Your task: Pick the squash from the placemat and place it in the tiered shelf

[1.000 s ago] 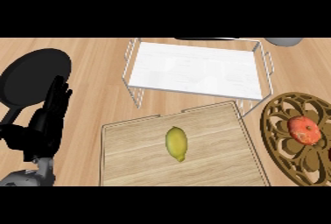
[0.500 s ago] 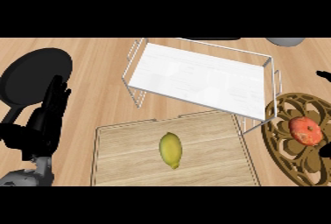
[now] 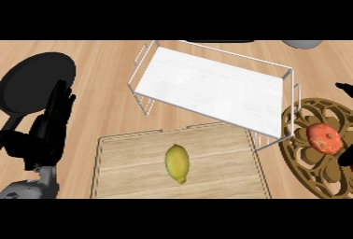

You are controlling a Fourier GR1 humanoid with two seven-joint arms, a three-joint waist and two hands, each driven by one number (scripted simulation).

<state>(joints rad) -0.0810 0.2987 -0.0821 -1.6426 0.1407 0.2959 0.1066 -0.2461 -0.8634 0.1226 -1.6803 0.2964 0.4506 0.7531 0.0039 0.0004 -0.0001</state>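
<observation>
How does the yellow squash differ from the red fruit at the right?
The squash is yellow and elongated; the red fruit is orange-red and round. The squash lies on the rectangular wooden placemat; the red fruit sits on a round openwork mat. The squash lies alone on its mat.

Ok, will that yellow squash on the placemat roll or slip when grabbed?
The yellow oval squash lies on its side on the wooden placemat, so a nudge would probably roll it. Its tapered ends may slip; the wider middle seems safer.

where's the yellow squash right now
Head view, low centre: the yellow squash lies in the middle of the light wooden placemat, just below the white wire tiered shelf.
</observation>
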